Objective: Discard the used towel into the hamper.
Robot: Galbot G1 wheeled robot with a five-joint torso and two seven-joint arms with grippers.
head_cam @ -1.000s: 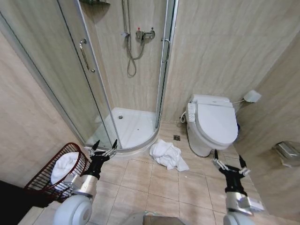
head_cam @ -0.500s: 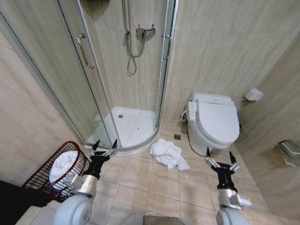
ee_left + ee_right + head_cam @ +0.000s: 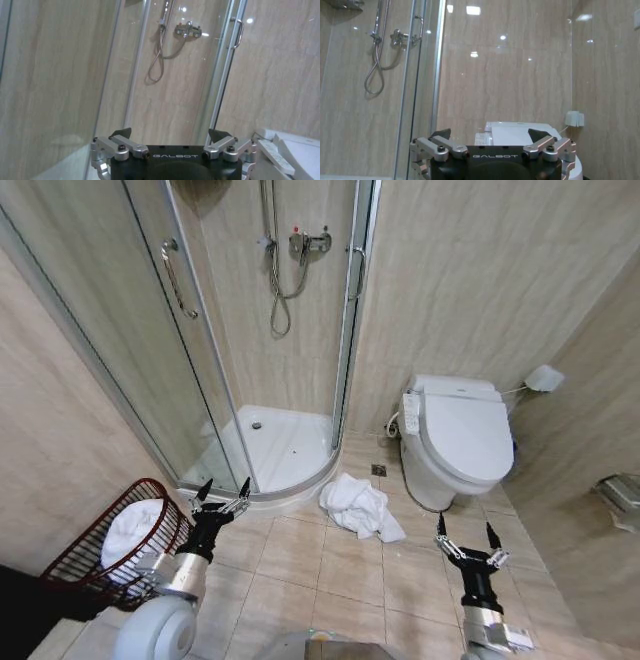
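**Towel on the floor, both grippers empty**

Largest first: the curved glass-walled shower enclosure [image 3: 270, 380] with its white tray fills the corner; every place here is given against it. To its right, against the beige wall, stands the white toilet with closed lid [image 3: 458, 442]; the same toilet peeks in behind the right gripper's own camera, and its edge appears at the side of the left wrist view too.

Just outside the enclosure's left front edge sits the hamper, a round dark reddish-brown open-weave wire basket [image 3: 75, 555] tipped toward the robot, with a white cloth [image 3: 130, 532] lying inside it.

The used towel, a crumpled white heap [image 3: 360, 506], lies on the beige floor tiles right at the enclosure's curved threshold, between it and the toilet; nothing grips it.

The left gripper [image 3: 221, 498] points up in front of the enclosure's door, just beside the hamper's rim; its black-tipped fingers [image 3: 121, 133] are spread wide, nothing between them. The right gripper [image 3: 464, 540] hovers over the tiles farther right of the enclosure, below the toilet and apart from the towel; fingers [image 3: 440, 134] likewise splayed wide and empty.
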